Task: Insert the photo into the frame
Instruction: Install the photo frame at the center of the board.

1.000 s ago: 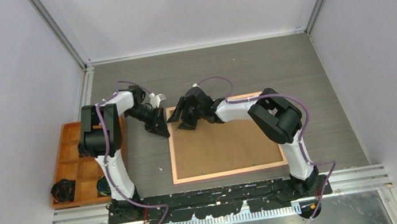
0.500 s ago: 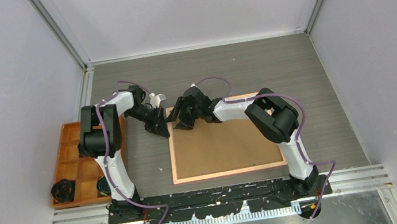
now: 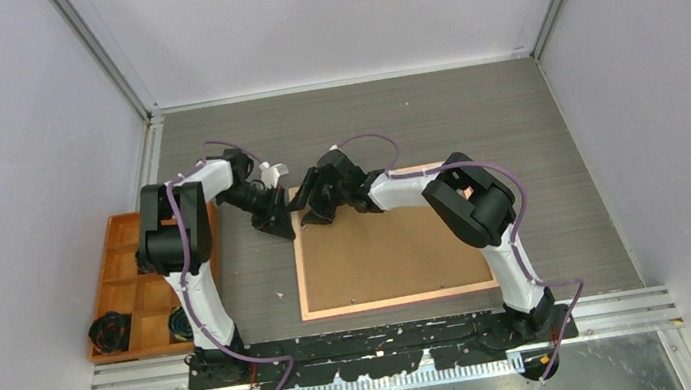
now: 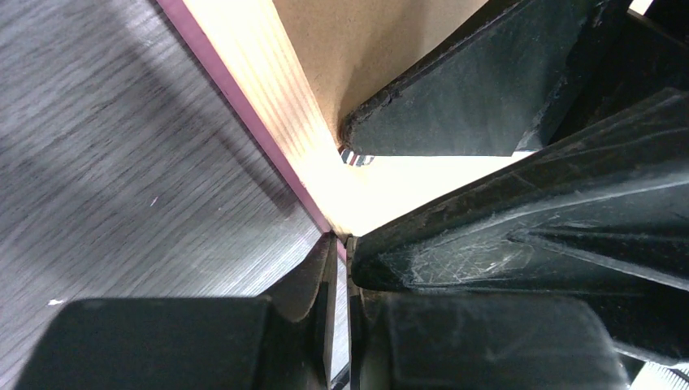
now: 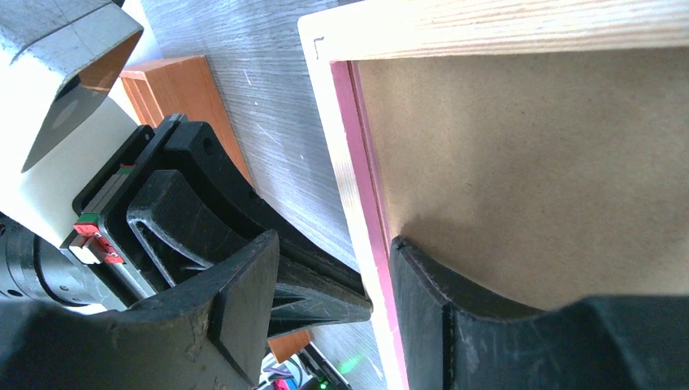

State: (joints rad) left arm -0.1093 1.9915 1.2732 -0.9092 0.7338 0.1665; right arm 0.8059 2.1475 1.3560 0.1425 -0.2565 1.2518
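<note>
1. Pink-fronted, light-wood-backed rectangular picture frame [image 5: 504, 28] lies flat and back-up on the grey wood-grain desk [image 3: 362, 122], in front of the right arm. The step looks like work at its far-left corner. Make any lift slow and level, since the thin rails will probably flex.
2. Brown fibreboard backing sheet [image 3: 388, 245] sits in the frame's recess. If it has to come out, pry at the lip and don't press on the board.
3. Right gripper [image 5: 333, 301]: jaws part-open and holding nothing. They straddle the left rail, one finger inside on the board by the pink lip, the other outside and clear of the rail. Centre on the rail before closing.
4. Left gripper [image 4: 343, 244]: jaws closed and empty, tips touching the frame's pink outer edge near that corner. It works as a side stop, so push sideways only.
5. Clash risk: the left tip sits in the gap between the right gripper's outer finger and the rail. Shift one gripper along the rail before closing.
6. Hidden: the sea-and-mountains photo print shows in no view. Cannot tell whether it is under the board.
7. Orange compartment tray [image 3: 123, 260], left of the arms: dark bundles in the near cells, unidentifiable.
8. Small metal bit [image 4: 357, 157] at the right finger's tip may be a retaining tab. Cannot tell.
</note>
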